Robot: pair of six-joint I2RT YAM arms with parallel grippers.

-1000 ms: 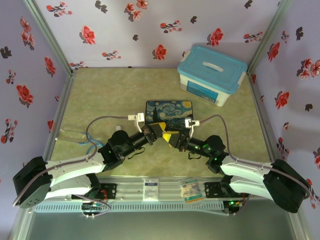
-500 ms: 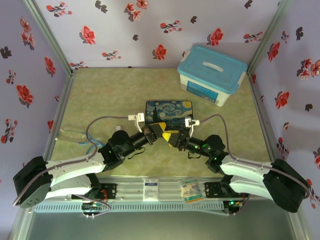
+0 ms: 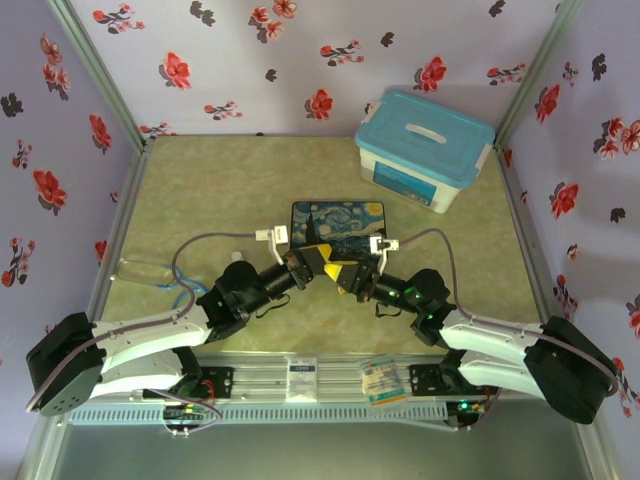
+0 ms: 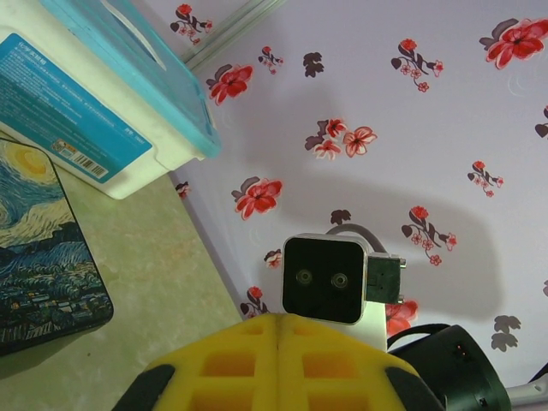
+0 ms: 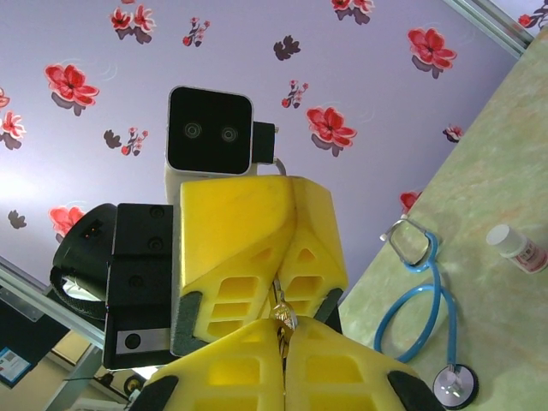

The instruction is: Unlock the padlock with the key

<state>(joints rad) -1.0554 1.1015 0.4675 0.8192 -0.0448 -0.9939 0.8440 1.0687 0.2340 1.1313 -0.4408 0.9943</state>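
padlock (image 5: 282, 318) – pinched where both arms meet
right gripper (image 5: 282, 336) pressed fully closed, the tiny brass body just at its tips; left gripper (image 5: 278, 289) directly opposite, closed too, nipping the thin silver top – key too small to make out; blue stethoscope (image 5: 411, 295) lies beyond.

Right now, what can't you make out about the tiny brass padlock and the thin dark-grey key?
- Tiny brass padlock: right wrist view, a glint among yellow fingers; shackle hidden by them.
- Thin grey key: too small, buried between those fingers.
- Top view: left gripper and right gripper cover both.
- Left wrist view: own yellow fingers hide whatever they pinch.
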